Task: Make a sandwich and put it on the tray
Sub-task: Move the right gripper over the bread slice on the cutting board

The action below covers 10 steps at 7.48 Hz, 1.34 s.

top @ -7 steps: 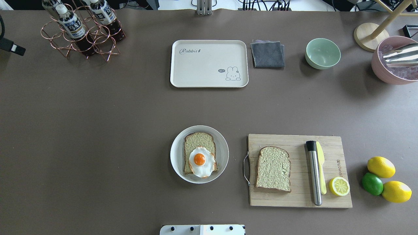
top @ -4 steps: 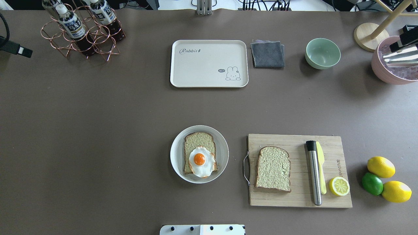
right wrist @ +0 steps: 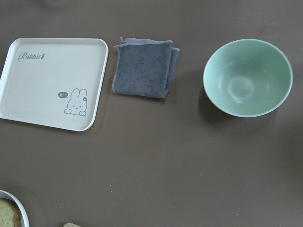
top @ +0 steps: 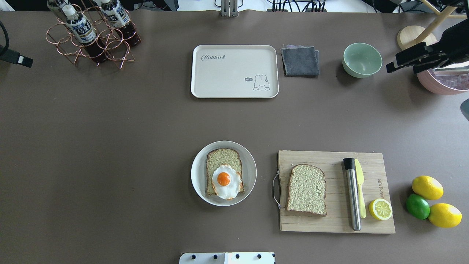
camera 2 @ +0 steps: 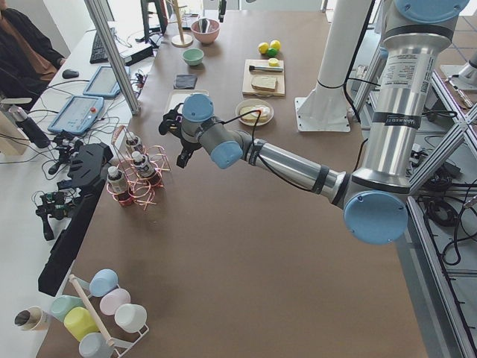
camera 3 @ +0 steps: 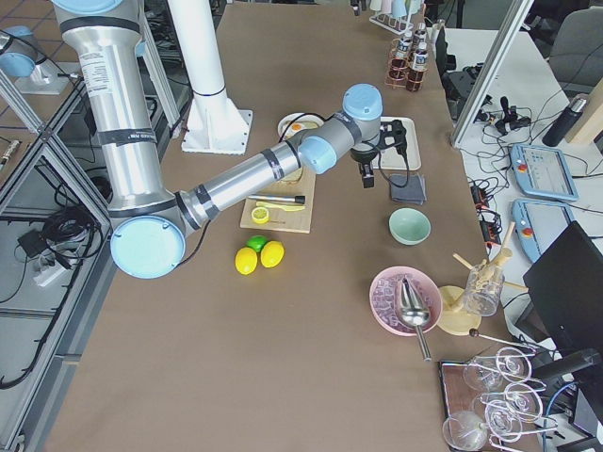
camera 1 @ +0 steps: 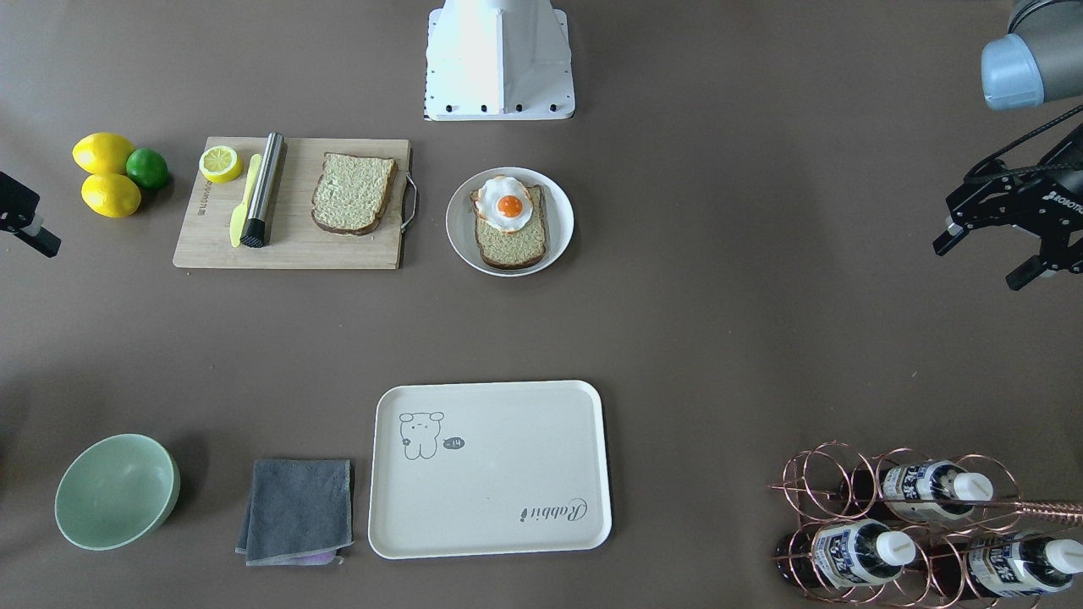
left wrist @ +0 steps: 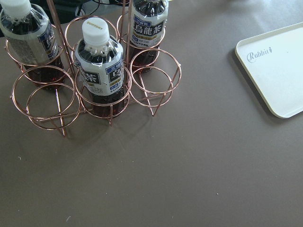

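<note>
The cream tray (top: 234,58) lies bare on the brown tabletop (top: 128,146), its "Rabbit" script at the far left corner as seen from above. The makings sit on the robot's side of the tray, well apart from it. Straight towards the robot is a round white plate (top: 251,172) holding one bread slice (top: 221,156) with a fried egg (top: 226,182) on top (the egg lies over the slice's near end and overhangs its crust a little). Towards the robot and off to the tray's right is a wooden cutting board (top: 329,223), where the second slice (top: 306,189) lies flat and uncovered. A steel tube (top: 352,194), a yellow knife (top: 361,190) and a half lemon (top: 380,209) share that board. Just beside the tray's right edge is a folded grey cloth (top: 300,60), and beyond it a green bowl (top: 362,59). Off the tray's left side stands a copper bottle rack (top: 110,47) with bottles in it. The left gripper (camera 1: 979,264) hangs well out to the tray's left, past the rack, its fingers spread with nothing between them. The right gripper (top: 392,64) hovers far to the tray's right, past the green bowl and by a pink bowl (top: 436,86), its fingers also parted and empty.
</note>
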Each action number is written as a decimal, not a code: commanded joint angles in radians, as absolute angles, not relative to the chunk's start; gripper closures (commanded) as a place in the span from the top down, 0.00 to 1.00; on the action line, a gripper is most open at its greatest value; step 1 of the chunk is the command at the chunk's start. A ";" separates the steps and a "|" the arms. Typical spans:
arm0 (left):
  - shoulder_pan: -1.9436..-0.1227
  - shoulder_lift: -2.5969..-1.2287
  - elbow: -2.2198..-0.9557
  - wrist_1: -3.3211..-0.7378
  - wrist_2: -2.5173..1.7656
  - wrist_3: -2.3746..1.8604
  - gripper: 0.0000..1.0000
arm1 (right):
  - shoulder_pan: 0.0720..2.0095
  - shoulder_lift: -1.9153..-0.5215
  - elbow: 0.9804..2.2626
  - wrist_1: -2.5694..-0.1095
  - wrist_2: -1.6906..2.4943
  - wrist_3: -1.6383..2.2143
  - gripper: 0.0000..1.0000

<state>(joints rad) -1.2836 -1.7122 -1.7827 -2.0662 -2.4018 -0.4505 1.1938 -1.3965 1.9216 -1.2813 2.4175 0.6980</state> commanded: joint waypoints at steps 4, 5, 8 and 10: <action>-1.220 -1.680 -1.782 -2.226 -2.310 -0.678 0.98 | 0.858 -1.411 2.057 -1.220 2.258 1.157 1.00; -1.213 -1.680 -1.782 -2.226 -2.309 -0.678 0.98 | 0.757 -1.451 2.098 -1.220 2.171 1.231 1.00; -1.189 -1.686 -1.782 -2.226 -2.272 -0.681 0.98 | 0.532 -1.619 2.112 -0.995 1.948 1.384 1.00; -1.189 -1.689 -1.786 -2.226 -2.273 -0.692 0.98 | 0.425 -1.637 2.048 -0.968 1.824 1.422 1.00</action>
